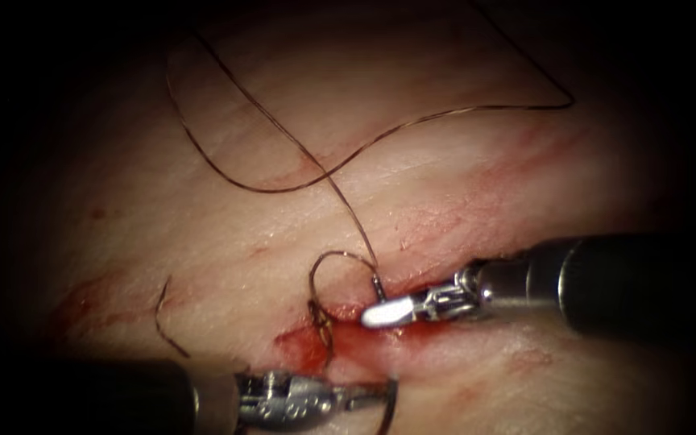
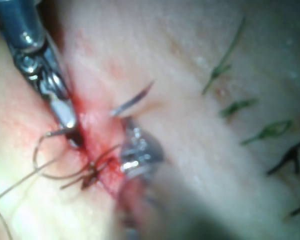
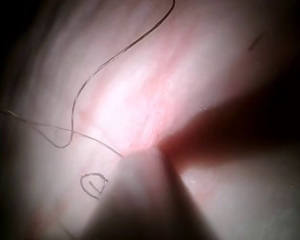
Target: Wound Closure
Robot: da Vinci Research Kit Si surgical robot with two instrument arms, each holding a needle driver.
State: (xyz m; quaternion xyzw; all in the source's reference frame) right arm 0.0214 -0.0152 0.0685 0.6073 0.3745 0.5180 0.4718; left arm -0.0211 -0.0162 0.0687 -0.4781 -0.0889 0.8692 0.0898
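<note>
Here left tool (image 1: 380,392) grips needle (image 1: 391,407); thread (image 1: 283,137) loops across tissue (image 1: 203,242).

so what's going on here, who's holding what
Bench suturing on pork belly tissue. The left hand, below the cut, holds the curved needle near one end; the rest of its curve runs through the tissue across the cut. The right hand sits shut at the cut's upper edge, where the thread comes down to it. A knotted stitch lies just left of it, with red fluid around.
</note>
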